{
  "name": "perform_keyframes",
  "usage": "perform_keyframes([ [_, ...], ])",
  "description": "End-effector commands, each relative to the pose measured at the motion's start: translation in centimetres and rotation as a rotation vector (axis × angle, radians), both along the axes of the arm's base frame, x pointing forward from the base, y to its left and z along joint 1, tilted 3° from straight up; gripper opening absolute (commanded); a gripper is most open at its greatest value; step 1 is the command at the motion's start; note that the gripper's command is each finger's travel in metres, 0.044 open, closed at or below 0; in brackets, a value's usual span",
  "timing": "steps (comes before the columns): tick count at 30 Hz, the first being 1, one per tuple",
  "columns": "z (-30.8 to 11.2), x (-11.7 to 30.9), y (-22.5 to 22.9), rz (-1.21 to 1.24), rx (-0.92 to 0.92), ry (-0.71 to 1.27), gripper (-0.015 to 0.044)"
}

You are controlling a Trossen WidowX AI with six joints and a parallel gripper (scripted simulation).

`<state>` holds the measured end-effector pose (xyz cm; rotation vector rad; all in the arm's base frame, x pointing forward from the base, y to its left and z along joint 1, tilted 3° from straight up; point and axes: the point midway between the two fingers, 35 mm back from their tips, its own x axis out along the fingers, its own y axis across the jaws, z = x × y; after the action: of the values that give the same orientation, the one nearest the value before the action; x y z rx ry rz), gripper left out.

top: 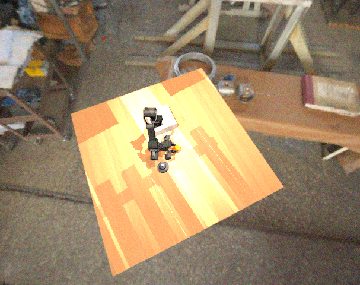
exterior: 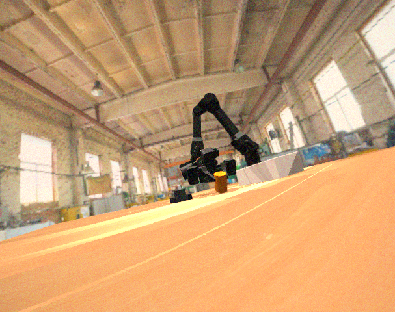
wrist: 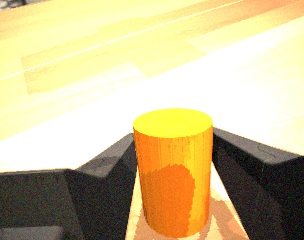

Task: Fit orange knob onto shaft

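Observation:
The orange knob (top: 177, 148) (exterior: 220, 182) (wrist: 175, 175) is a plain cylinder, held upright; its underside and hole are hidden. My gripper (top: 176, 148) (wrist: 171, 137) is shut on the knob, one finger on each side of it in the wrist view. In the exterior view the knob is close above the table; the exact gap cannot be told. The dark round pedestal (top: 163, 168) (exterior: 181, 197) stands on the table a short way from the knob, below and left of it in the top view. A small light shaft tip shows at its centre; its flat side cannot be made out.
The wooden table (top: 204, 199) (exterior: 224, 251) has patchy light and shadow on it. A white block (top: 168, 119) (exterior: 271, 171) lies beside the arm's base. The arm is folded, with its wrist low near the pedestal. The table's edges show in the top view.

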<state>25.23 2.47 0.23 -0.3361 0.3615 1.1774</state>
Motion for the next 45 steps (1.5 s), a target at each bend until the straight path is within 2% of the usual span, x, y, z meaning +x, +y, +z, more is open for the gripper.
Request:
perform_keyframes([
  [1,0.0,0.0,0.0,0.0,0.0,0.0,0.0205],
  [3,0.0,0.0,0.0,0.0,0.0,0.0,0.0258],
  [4,0.0,0.0,0.0,0.0,0.0,0.0,0.026],
  [27,0.0,0.0,0.0,0.0,0.0,0.0,0.026],
  [34,0.0,0.0,0.0,0.0,0.0,0.0,0.044],
  [42,0.0,0.0,0.0,0.0,0.0,0.0,0.044],
  [45,1.6,0.1,-0.1,0.0,-0.001,-0.001,0.044],
])
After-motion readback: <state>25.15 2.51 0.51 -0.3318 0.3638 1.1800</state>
